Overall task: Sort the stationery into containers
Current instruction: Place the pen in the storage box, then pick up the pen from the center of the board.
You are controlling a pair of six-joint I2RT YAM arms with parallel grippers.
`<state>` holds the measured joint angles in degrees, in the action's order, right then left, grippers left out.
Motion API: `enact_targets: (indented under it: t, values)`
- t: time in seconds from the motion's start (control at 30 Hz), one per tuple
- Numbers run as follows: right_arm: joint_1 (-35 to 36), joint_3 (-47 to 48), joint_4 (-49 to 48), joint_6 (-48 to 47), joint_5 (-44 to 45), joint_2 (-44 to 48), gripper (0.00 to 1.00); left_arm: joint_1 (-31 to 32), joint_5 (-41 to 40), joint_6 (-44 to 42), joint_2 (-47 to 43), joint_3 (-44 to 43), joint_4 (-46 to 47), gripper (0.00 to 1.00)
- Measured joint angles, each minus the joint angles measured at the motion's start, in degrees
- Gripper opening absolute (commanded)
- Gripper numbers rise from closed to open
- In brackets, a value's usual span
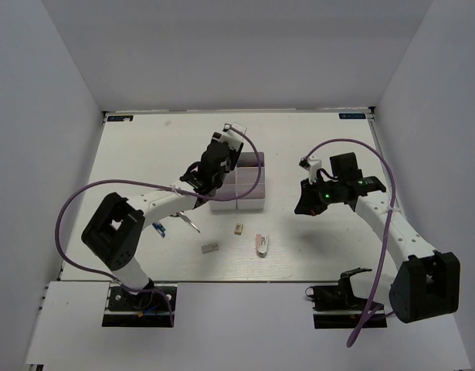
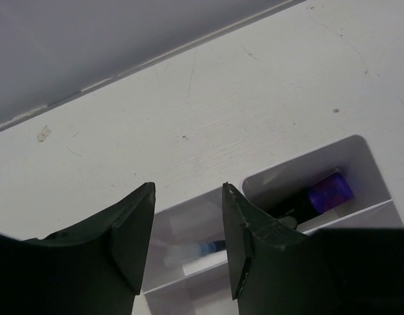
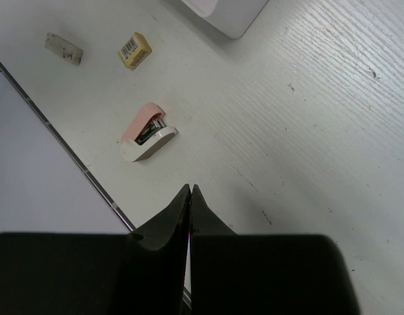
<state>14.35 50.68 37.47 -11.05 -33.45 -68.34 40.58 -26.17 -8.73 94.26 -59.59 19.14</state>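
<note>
Lab test cell: white table [image 1: 144, 147], plain enclosing walls [image 1: 237, 46]

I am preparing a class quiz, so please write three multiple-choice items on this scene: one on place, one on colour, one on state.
1. Where is the stapler? A: in a bin. B: on the table. C: between jaws.
2. What colour is the end of the highlighter in the bin? A: purple. B: orange. C: yellow.
3. How do the jaws of the right arm stand? A: wide open. B: half open. C: shut, empty.
Answers: B, it lies on bare tabletop; A, the left wrist view shows purple; C, the tips meet with nothing between.
</note>
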Motion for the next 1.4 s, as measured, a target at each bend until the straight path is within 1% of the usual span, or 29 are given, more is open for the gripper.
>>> enact_targets:
  t: [0.07,0.1,0.13,0.17,0.2,0.23,0.27,0.3,0.33,0.37,0.4,0.43,0.47,0.5,0.53,0.57,0.67,0.7,0.73,0.77,0.8,0.83,0.87,0.93,1.03,1.1,1.3,1.4]
  values:
    - [0.0,0.0,0.0,0.0,0.0,0.0,0.0,0.0,-0.2,0.2,-0.1,0.0,-0.3,0.58]
    - [-0.1,0.0,0.0,0.0,0.0,0.0,0.0,0.0,-0.2,0.3,-0.2,0.0,-0.6,0.56]
    - [-0.1,0.0,0.0,0.0,-0.1,0.0,0.0,0.0,-0.2,0.3,-0.5,0.0,-1.0,0.5]
    - [-0.1,0.0,0.0,0.0,-0.1,0.0,0.0,0.0,-0.4,0.6,-0.8,0.0,-1.4,0.4]
    - [-0.1,0.0,0.0,0.0,-0.2,0.0,0.0,0.0,-0.5,0.9,-1.3,0.0,-1.7,0.17]
    - [-0.2,0.0,0.0,0.0,-0.2,0.0,0.0,0.0,-1.0,1.6,-2.1,0.0,-2.3,0.07]
    - [-0.3,0.0,0.0,0.0,-0.2,0.0,0.0,0.2,-1.9,2.0,-3.5,0.0,-3.8,0.0]
    - [-0.4,0.0,0.0,0.0,-0.3,0.0,0.06,0.3,-2.8,2.7,-5.2,0.0,-5.9,0.0]
    - [-0.5,0.0,0.0,0.0,-0.3,0.0,0.35,0.5,-4.1,4.6,-7.3,-0.4,-9.6,0.0]
    - [-0.5,0.0,0.1,0.2,-0.4,0.0,0.47,0.3,-5.9,6.9,-9.2,-1.7,-14.6,0.0]
    - [-0.5,0.0,0.1,0.0,-0.5,0.0,0.54,0.0,-7.5,9.9,-11.1,-4.0,-21.2,0.05]
    - [-0.5,0.0,0.0,-0.2,-0.6,0.0,0.56,-0.9,-8.6,14.7,-12.6,-6.6,-27.8,0.22]
    - [-0.5,0.0,0.1,-0.4,-0.7,0.0,0.52,-3.2,-8.5,19.5,-14.0,-8.7,-33.6,0.26]
    - [-0.5,0.0,0.1,-0.5,-0.7,0.0,0.42,-6.2,-8.2,23.6,-15.4,-10.1,-38.6,0.38]
    - [-0.5,0.0,0.1,-0.8,-0.9,-0.2,0.27,-10.5,-7.3,27.9,-16.9,-10.6,-43.3,0.42]
    - [-0.4,0.0,0.1,-0.9,-0.8,-0.4,0.0,-15.0,-5.8,30.9,-18.0,-10.0,-46.3,0.42]
    - [-0.4,0.0,0.4,-0.7,-0.5,-1.2,0.0,-28.4,-0.2,39.0,-19.0,-5.2,-54.3,0.41]
    - [-0.4,0.0,0.4,-0.7,-0.3,-1.2,0.0,-31.9,1.8,41.1,-18.0,-3.5,-56.6,0.37]
    - [-0.4,0.0,0.4,-0.6,-0.1,-1.1,0.09,-34.4,3.8,42.7,-16.7,-2.1,-58.6,0.28]
    - [-0.4,0.0,0.4,-0.5,0.1,-1.1,0.21,-36.3,5.8,43.9,-15.2,-0.8,-59.9,0.24]
    - [-0.4,0.0,0.4,-0.2,0.3,-1.1,0.24,-37.4,7.5,44.9,-13.8,0.3,-60.9,0.21]
    - [-0.4,0.0,0.3,-0.2,0.4,-1.1,0.24,-38.1,9.1,45.5,-12.6,1.2,-61.8,0.2]
    - [-0.4,0.0,0.3,-0.2,0.6,-1.1,0.26,-38.4,10.9,46.1,-11.0,1.8,-62.8,0.2]
    - [-0.4,0.0,0.3,-0.2,0.7,-1.1,0.26,-38.4,12.5,46.7,-9.5,1.8,-63.4,0.2]
    - [-0.4,0.0,0.3,-0.2,0.8,-1.1,0.26,-38.4,14.1,47.4,-7.3,1.5,-63.7,0.25]
    - [-0.4,0.0,0.3,-0.2,1.0,-1.1,0.27,-38.5,14.5,47.8,-6.0,1.4,-63.6,0.29]
    - [-0.5,0.0,0.3,-0.2,1.6,-1.1,0.27,-39.1,14.6,48.2,-3.7,1.9,-63.0,0.33]
    - [-0.5,0.0,0.3,-0.2,1.8,-1.1,0.27,-39.4,14.6,48.2,-3.1,2.7,-62.5,0.33]
